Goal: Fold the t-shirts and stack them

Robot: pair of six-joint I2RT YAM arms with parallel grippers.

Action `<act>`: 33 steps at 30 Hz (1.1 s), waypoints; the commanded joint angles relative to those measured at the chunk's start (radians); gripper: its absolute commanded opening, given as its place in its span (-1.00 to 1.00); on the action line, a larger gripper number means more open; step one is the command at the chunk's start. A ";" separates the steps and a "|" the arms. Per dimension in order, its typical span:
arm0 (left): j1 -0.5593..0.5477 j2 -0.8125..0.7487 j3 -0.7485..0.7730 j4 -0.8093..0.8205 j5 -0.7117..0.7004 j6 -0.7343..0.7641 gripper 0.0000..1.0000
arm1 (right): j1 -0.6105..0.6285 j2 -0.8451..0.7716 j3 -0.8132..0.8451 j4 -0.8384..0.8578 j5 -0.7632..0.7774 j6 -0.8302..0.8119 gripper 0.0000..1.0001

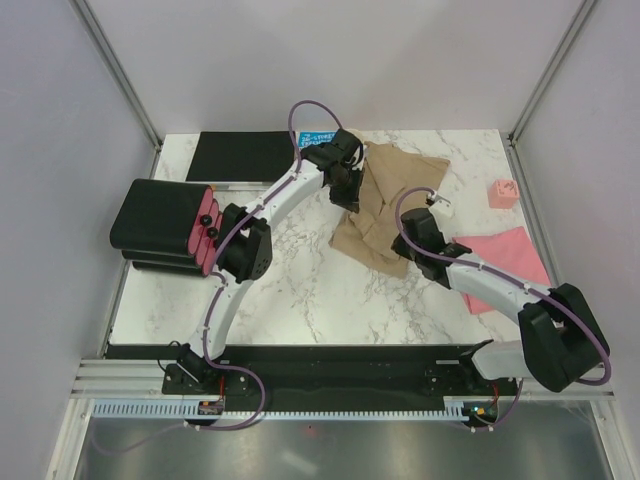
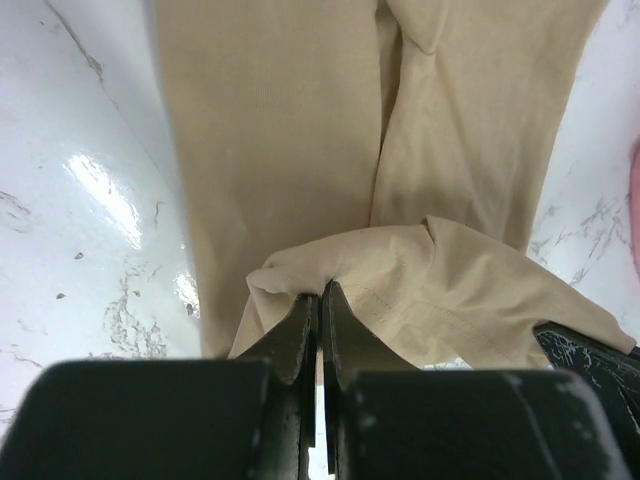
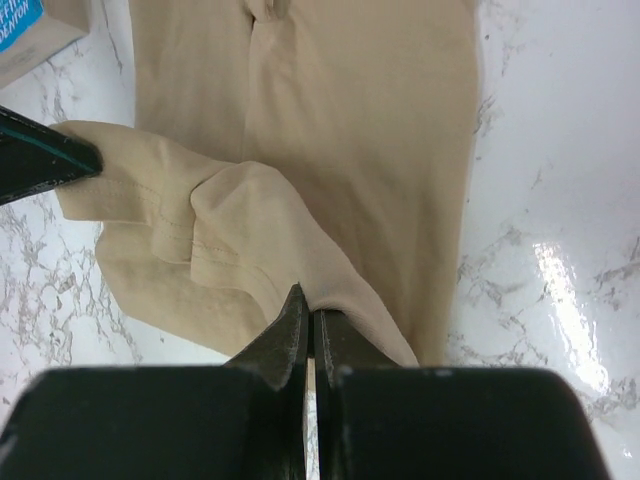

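Observation:
The tan t-shirt [image 1: 385, 195] lies bunched at the back middle of the marble table [image 1: 300, 290]. My left gripper [image 1: 351, 196] is shut on a folded hem of it, as the left wrist view shows [image 2: 321, 292], with the tan cloth [image 2: 280, 150] stretching away. My right gripper [image 1: 404, 222] is shut on another edge of the same shirt [image 3: 350, 120], pinched at the tips [image 3: 312, 312]. The two grippers are close together. The pink t-shirt [image 1: 505, 258] lies flat at the right, partly under my right arm.
A pink-and-black drawer box [image 1: 170, 228] stands at the left edge. A black mat [image 1: 243, 155] and a blue-labelled box [image 1: 318, 135] are at the back. A small pink block [image 1: 503, 192] sits at the back right. Grey walls surround the table.

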 commanded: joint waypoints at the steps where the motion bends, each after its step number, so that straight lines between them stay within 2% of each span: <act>1: 0.012 0.013 0.080 0.030 -0.026 -0.027 -0.96 | -0.029 0.023 0.034 0.063 0.023 -0.034 -1.00; 10: 0.012 0.079 0.108 0.061 0.025 -0.032 -0.96 | -0.053 0.113 0.055 0.100 -0.023 -0.026 -0.91; 13: 0.012 0.097 0.108 0.064 0.034 -0.030 -0.96 | -0.055 0.136 0.057 0.111 -0.035 -0.023 -0.68; 14: 0.012 0.100 0.108 0.067 0.032 -0.030 -0.96 | -0.055 0.140 0.057 0.114 -0.037 -0.020 -0.55; 19: 0.012 0.105 0.117 0.082 0.011 -0.035 -0.93 | -0.065 0.158 0.051 0.135 -0.038 0.006 -0.31; 26: 0.012 0.103 0.131 0.115 0.009 -0.046 -0.64 | -0.095 0.152 0.035 0.152 -0.037 0.043 -0.24; 33: 0.016 0.100 0.140 0.145 0.005 -0.056 -0.57 | -0.136 0.156 0.028 0.183 -0.060 0.073 -0.24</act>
